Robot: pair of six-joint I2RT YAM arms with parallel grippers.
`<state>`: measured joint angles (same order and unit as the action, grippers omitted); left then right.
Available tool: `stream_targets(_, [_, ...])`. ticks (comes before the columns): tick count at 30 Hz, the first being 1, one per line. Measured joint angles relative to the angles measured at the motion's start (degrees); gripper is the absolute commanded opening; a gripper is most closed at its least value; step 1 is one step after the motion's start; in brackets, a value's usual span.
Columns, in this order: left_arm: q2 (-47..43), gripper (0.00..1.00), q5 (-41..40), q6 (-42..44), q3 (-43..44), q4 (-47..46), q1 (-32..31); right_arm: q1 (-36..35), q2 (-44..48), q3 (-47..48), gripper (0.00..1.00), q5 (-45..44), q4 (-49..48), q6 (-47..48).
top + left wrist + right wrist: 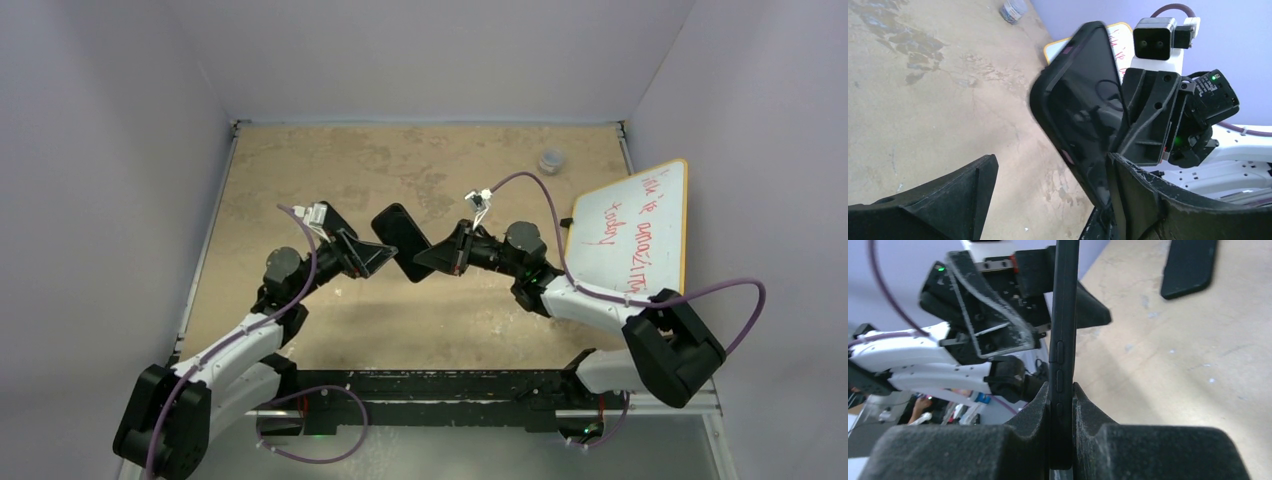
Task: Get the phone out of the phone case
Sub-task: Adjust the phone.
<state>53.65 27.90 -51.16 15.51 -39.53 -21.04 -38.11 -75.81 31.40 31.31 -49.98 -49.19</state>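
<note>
Right wrist view: over the sandy table [1173, 365], the phone [1064, 315] stands edge-on, mid-frame.
Its lower end, in the black phone case [1040, 107], is pinched between the right gripper [1062, 390] fingers; the left gripper [1052, 157] fingers stand apart, one just beside the phone's upper part.

The right fingers [1148, 450] clamp the phone [1064, 340] edge-on and upright, with a flat black object [1190, 265] on the table [1173, 370] beyond.

White links [238, 345] meet black joints [672, 348], trailing purple cables [1172, 7] (green lights [1215, 76] glow).
</note>
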Motion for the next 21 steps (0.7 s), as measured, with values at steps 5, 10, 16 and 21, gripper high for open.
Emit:
stream_targets(5, [2.8,0.74,0.8,-4.6,-1.5,-7.0,0.0,0.0,-0.7,0.0,0.00,3.1,-5.1,-3.1])
stream_targets(10, [5.8,0.60,1.7,-9.1,-3.0,-13.8,0.0,0.4,-3.6,0.0,0.00,5.6,-8.8,-6.1])
stream_targets(16, [8.2,0.46,3.0,-13.1,-3.7,-21.3,0.0,0.6,-8.4,0.0,0.00,9.0,-15.6,-11.3])
stream_targets(21, [8.7,0.41,3.8,-15.3,-4.0,-25.8,0.0,0.6,-10.6,0.0,0.00,10.7,-19.7,-14.4])
